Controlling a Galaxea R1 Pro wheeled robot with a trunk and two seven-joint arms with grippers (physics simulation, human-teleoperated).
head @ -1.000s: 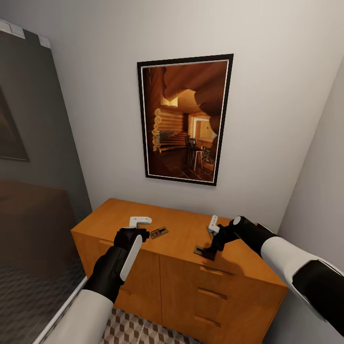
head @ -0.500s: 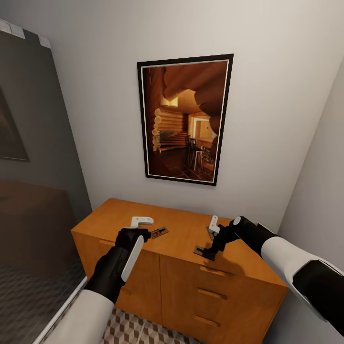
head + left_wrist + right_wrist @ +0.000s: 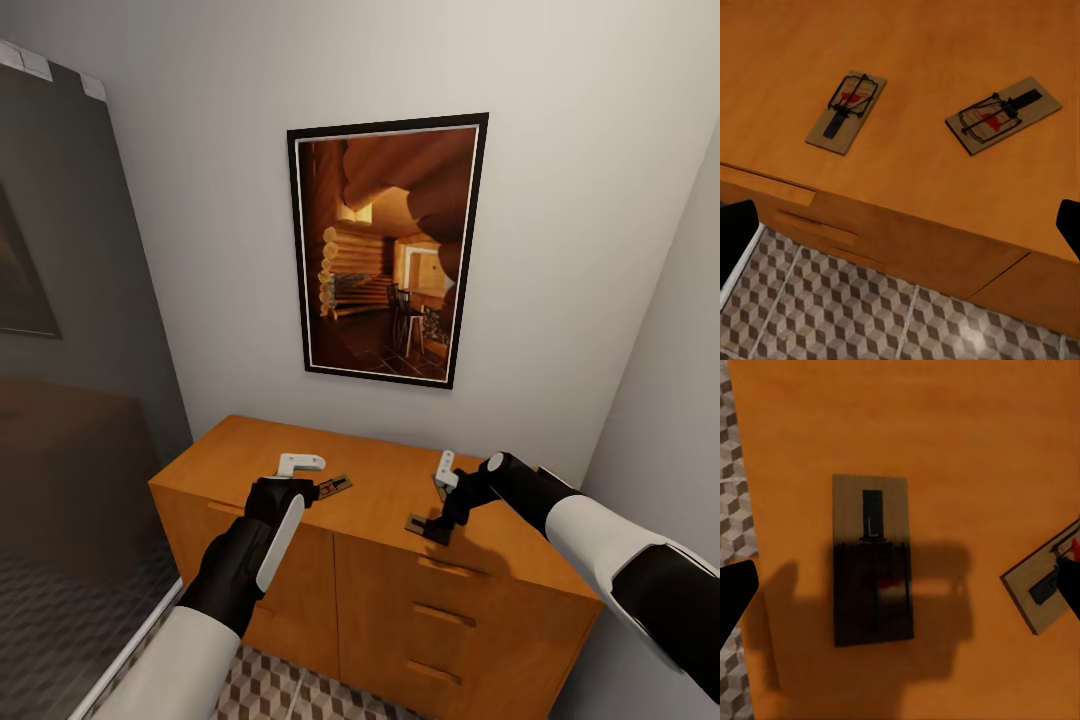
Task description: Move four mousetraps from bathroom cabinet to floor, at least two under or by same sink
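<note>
Above, both grippers (left (image 3: 300, 478), right (image 3: 443, 480)) flank mousetraps (image 3: 333, 487).

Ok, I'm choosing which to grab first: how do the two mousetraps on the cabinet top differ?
The right mousetrap lies in dark shadow directly beneath the open right gripper. The left mousetrap is fully lit, beside the open left gripper. The right mousetrap sits nearer the cabinet's front edge and the left mousetrap farther back. They also lie at different angles. Both lie flat, ungripped.
</note>
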